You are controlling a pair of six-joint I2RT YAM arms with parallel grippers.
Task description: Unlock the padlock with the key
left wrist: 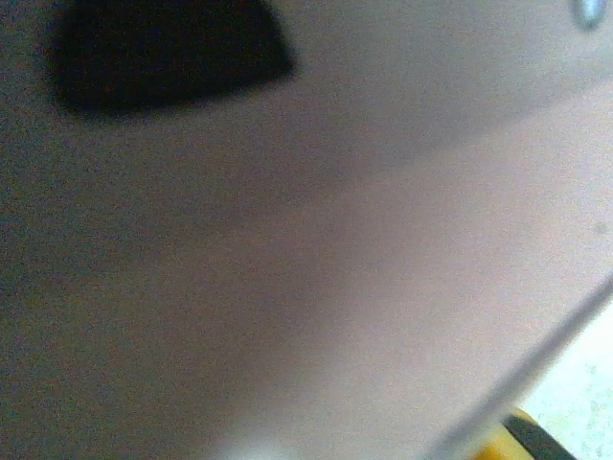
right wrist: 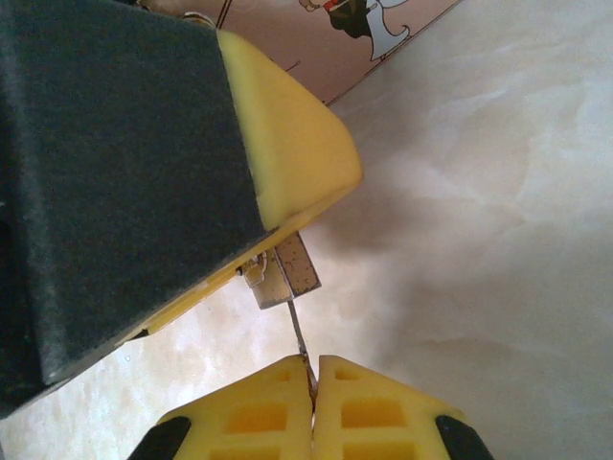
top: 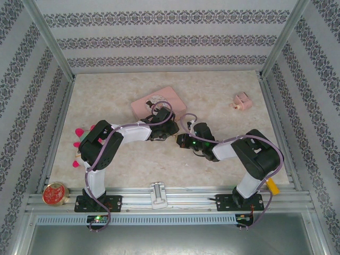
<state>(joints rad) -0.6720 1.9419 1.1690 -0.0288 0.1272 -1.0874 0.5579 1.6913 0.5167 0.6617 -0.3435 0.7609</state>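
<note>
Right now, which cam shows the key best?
Right wrist: the key is a thin metal sliver, close up, pinched between the right end effector's yellow fingertips. Top external: too small to make out between the two wrists. Left wrist: blurred, cannot tell.

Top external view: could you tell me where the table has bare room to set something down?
Bare: strip behind the pink tin; stretch between tin and pink lump; near strip before the rail. Crowded: centre, where left gripper and right gripper meet.
</note>
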